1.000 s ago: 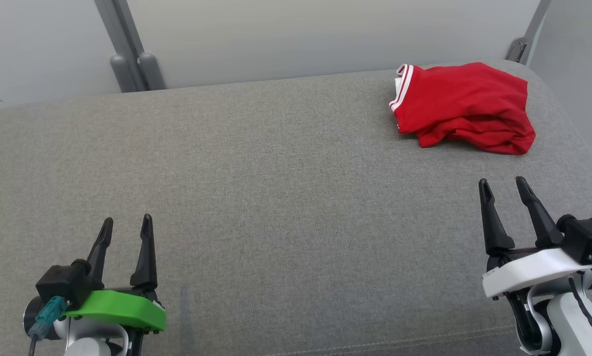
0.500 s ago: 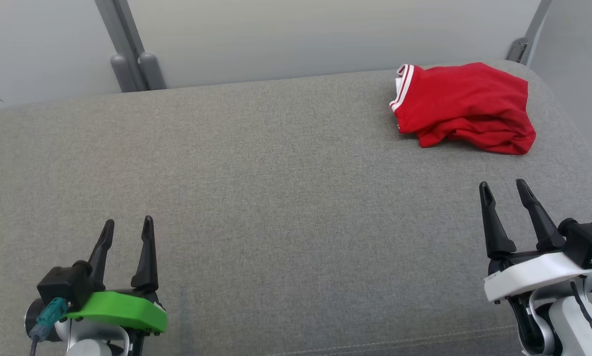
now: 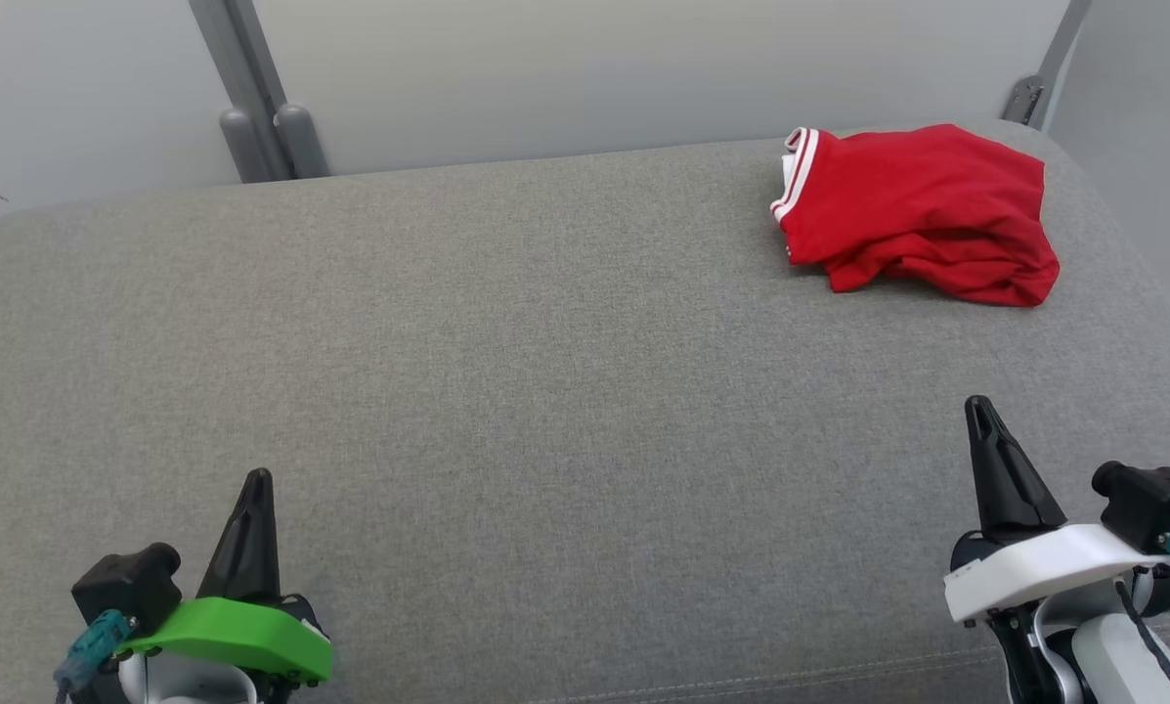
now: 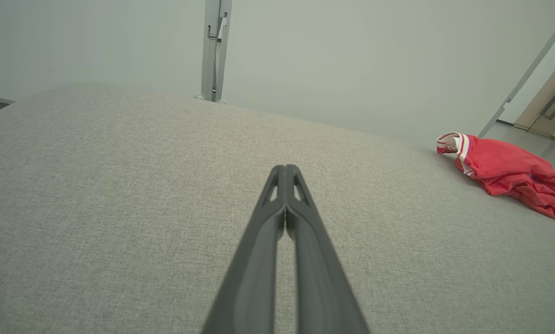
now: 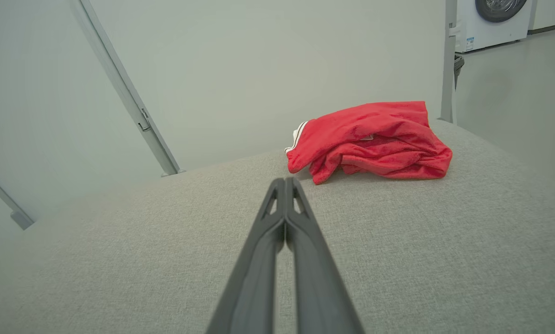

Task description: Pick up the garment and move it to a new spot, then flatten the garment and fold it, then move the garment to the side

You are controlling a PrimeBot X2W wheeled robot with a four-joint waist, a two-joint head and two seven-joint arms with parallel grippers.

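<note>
The garment [image 3: 922,210] is a red piece with white-striped trim, lying crumpled at the far right of the grey cushioned surface [image 3: 506,372]; it also appears as the garment [image 4: 504,174] at the right of the left wrist view and the garment [image 5: 374,141] ahead in the right wrist view. My left gripper [image 3: 257,479] sits at the near left, shut, with nothing between its fingers. My right gripper [image 3: 978,406] is at the near right, shut and empty, well short of the garment. The left gripper [image 4: 285,168] and the right gripper [image 5: 284,181] have their fingertips pressed together.
Grey metal posts [image 3: 262,127] stand behind the surface at the back left, another post [image 3: 1034,88] at the back right. A pale wall runs behind. A white washing machine [image 5: 495,18] stands on the floor past the right edge.
Both grippers went from open to shut and sank slightly. The garment has not moved.
</note>
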